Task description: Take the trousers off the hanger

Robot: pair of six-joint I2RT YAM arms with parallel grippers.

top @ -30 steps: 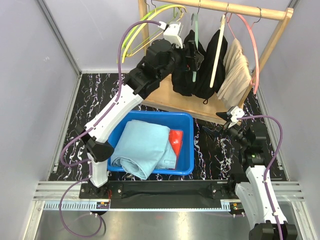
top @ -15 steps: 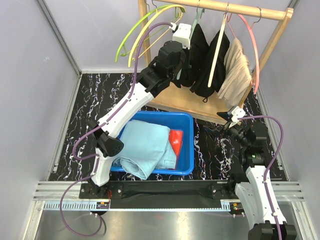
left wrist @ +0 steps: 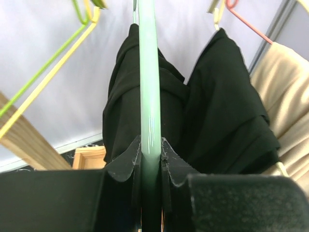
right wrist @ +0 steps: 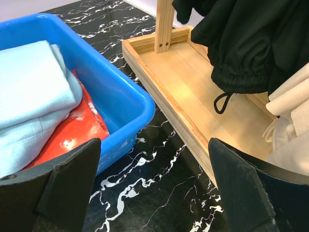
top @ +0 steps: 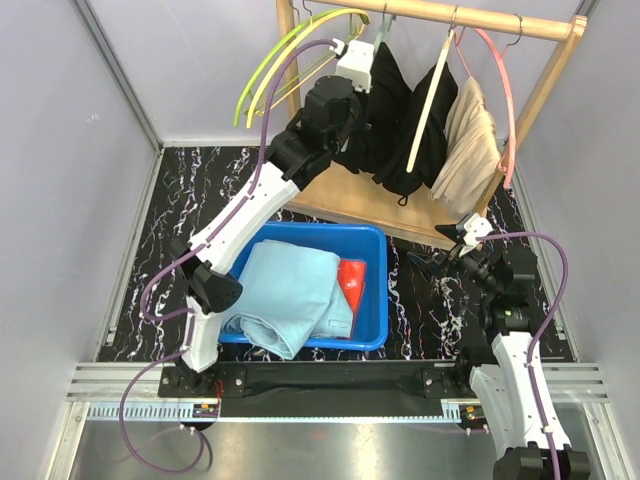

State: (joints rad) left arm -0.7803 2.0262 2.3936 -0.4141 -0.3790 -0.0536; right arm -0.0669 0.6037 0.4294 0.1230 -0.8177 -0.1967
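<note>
Left gripper (left wrist: pixel 150 159), open 1 s ago, now clamps the pale green plastic hanger (left wrist: pixel 147 72) carrying 1 pair of black folded cloth trousers (left wrist: pixel 120 111), still on the wooden rail (top: pixel 470 15); right gripper (right wrist: pixel 154 179) idles wide open; removal can begin.

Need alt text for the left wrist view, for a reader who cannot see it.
The left gripper is shut on a pale green hanger that runs straight up the middle of the view. Behind it hang the left black trousers and the right black trousers, with beige trousers at the right edge.
</note>
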